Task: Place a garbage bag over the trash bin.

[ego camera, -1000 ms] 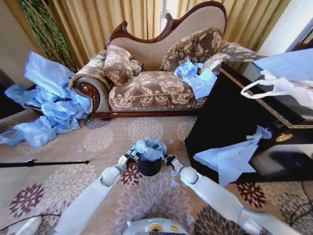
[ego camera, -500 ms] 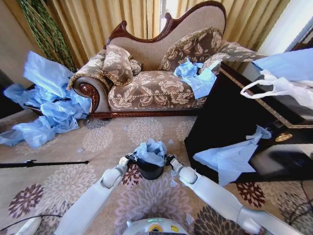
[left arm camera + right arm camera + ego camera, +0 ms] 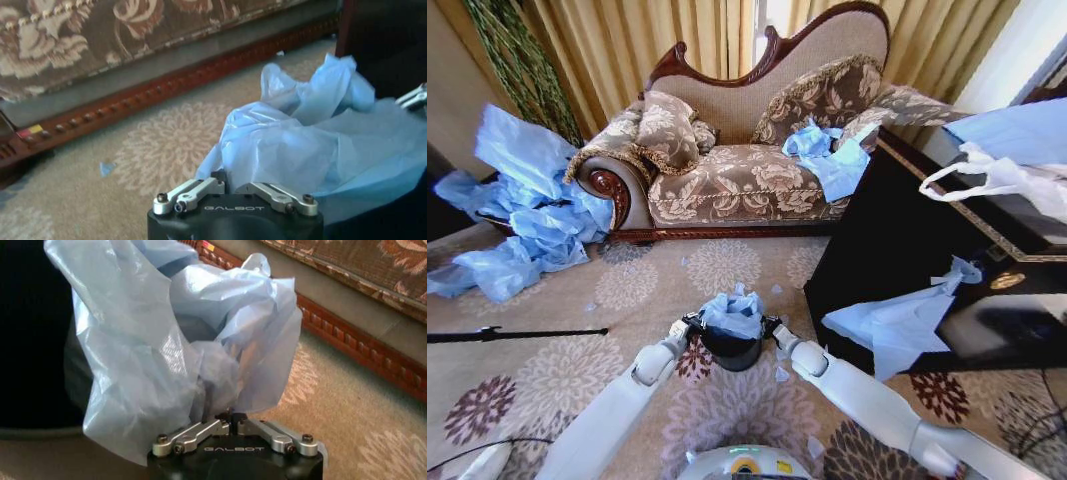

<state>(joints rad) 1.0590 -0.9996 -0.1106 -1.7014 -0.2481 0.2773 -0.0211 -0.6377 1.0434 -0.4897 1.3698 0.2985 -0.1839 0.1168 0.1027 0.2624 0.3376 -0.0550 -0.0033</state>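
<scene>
The garbage bag (image 3: 733, 311) sits bunched over the mouth of the trash bin (image 3: 730, 349), which stands on the patterned carpet (image 3: 577, 370) in front of the sofa (image 3: 747, 150). The left gripper (image 3: 693, 325) is at one side of the bin's rim, the right gripper (image 3: 769, 326) at the opposite side, with bag and bin between the two. In each wrist view the jaws are drawn together, clamped on a fold of the blue film, which billows up just ahead of them. More blue bags (image 3: 517, 220) lie heaped on the floor beside the sofa.
</scene>
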